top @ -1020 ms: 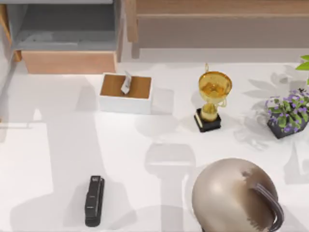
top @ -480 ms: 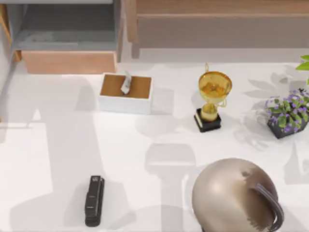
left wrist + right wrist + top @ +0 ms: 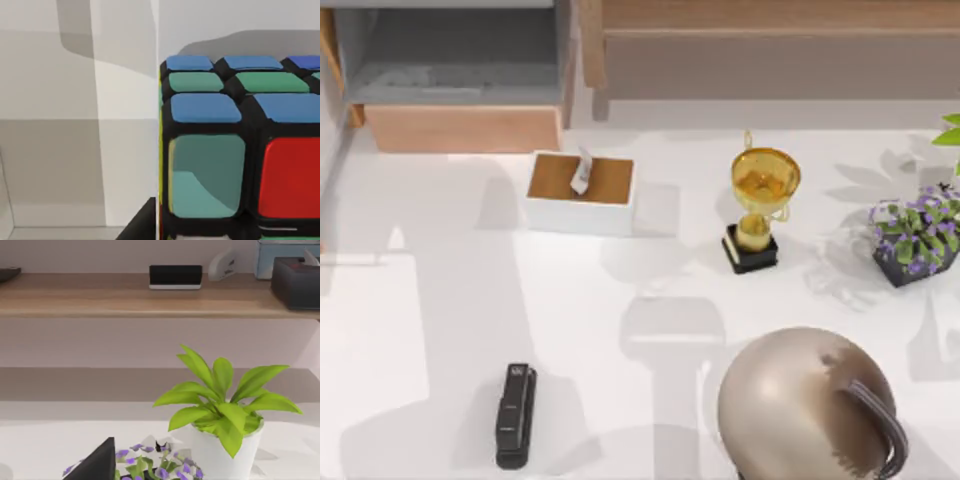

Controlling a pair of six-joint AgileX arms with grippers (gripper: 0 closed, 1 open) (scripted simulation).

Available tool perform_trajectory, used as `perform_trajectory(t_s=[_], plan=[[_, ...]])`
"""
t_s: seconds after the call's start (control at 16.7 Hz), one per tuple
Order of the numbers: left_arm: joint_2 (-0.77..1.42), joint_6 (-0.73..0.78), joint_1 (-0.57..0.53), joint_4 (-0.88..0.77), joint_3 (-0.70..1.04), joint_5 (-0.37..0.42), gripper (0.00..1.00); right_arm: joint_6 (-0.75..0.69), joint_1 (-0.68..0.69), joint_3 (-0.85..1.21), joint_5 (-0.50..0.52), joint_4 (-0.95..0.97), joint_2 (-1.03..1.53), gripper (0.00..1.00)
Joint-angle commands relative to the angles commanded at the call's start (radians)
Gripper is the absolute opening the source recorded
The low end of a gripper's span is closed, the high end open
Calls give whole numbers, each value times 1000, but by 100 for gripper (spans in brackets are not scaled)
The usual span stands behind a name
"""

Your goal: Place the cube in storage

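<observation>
The cube [image 3: 235, 145], black-framed with blue, green and red squares, sits very close in the left wrist view against plain pale grey panels. A dark finger [image 3: 145, 222] of my left gripper lies against its yellow side, so the gripper is shut on the cube. The storage [image 3: 460, 128], a grey-lined compartment with a light tan front panel, stands at the table's far left. My right arm [image 3: 810, 405] is parked at the near right, and a dark part of its gripper [image 3: 97, 462] shows in the right wrist view.
A white tissue box [image 3: 580, 192] stands in front of the storage, with a gold trophy [image 3: 760, 205] to its right. A purple flower pot [image 3: 915, 240] is at the right edge and a black stapler [image 3: 516, 415] at the near left. A long wooden shelf [image 3: 770, 50] runs along the back.
A pale streak on the storage's grey floor has shifted slightly to the right. Everything on the table stays put.
</observation>
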Motion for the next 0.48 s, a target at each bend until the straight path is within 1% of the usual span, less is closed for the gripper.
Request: perform_trajectory(t_s=[0.12,0.18,0.48], plan=[[0,0,0,0,0,0,98,0,0,0,0,0,0,100],[0,0,0,0,0,0,100,0,0,0,0,0,0,100],[0,0,0,0,0,0,100,0,0,0,0,0,0,100]])
